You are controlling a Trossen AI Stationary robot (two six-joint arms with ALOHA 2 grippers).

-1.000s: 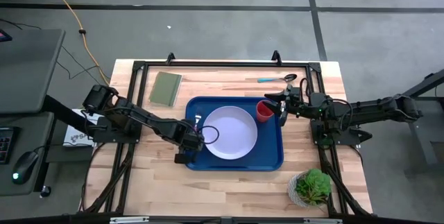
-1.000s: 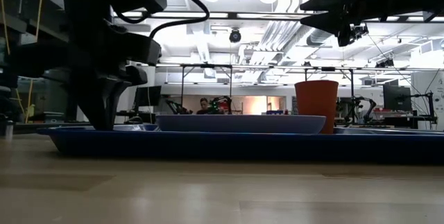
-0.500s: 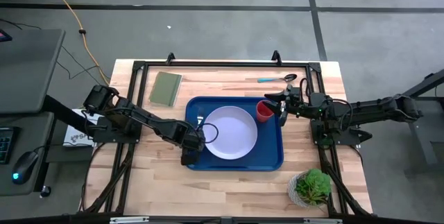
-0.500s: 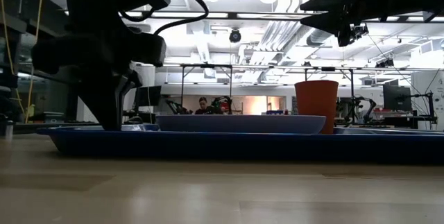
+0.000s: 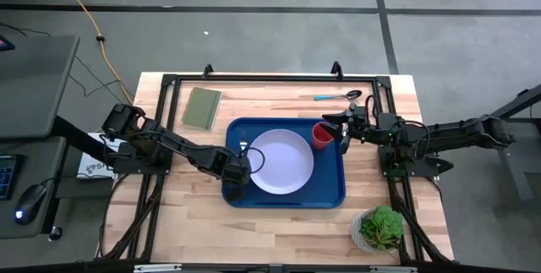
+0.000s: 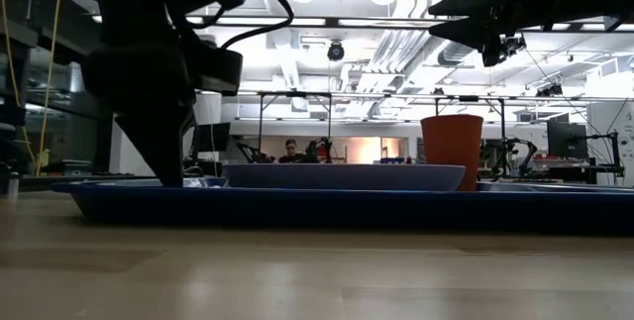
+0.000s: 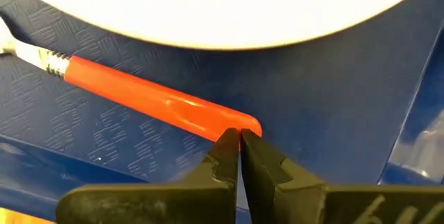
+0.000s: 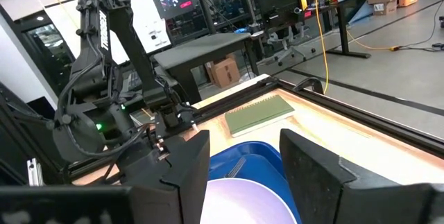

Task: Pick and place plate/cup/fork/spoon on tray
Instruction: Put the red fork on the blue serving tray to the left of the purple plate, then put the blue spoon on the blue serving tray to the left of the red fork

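Two arms are over the wooden worktop [image 5: 279, 222]. On the left side a green pad [image 5: 202, 107] lies flat on the wood, clear of the tray's far left corner. Next comes the left tool [image 5: 236, 177], down inside the left end of the blue tray [image 5: 331, 195], beside the plate's left edge; in the low view it stands as a dark mass [image 6: 163, 112] reaching down to the tray rim [image 6: 327, 205]. Its wrist camera shows the two fingers [image 7: 223, 156] pressed together with nothing between them, their tips right at the rounded end of the fork's red-orange handle [image 7: 149, 100]; whether they touch it cannot be told. The fork lies flat on the tray floor [image 7: 333, 92] alongside the plate's rim [image 7: 208, 2], its metal neck pointing away from the fingers. The plate [image 5: 280, 162] sits in the middle of the tray, flat. The red cup [image 5: 322, 135] stands upright in the tray's far right corner, just beside the plate; the low view confirms it upright [image 6: 452, 151]. The right tool [image 5: 342, 127] hovers just right of the cup at the tray's right edge, fingers [image 8: 316, 172] spread and empty. The spoon [image 5: 339, 96] lies on the worktop beyond the tray, near the far right edge, off the tray. A potted plant [image 5: 379, 227] stands at the near right corner.
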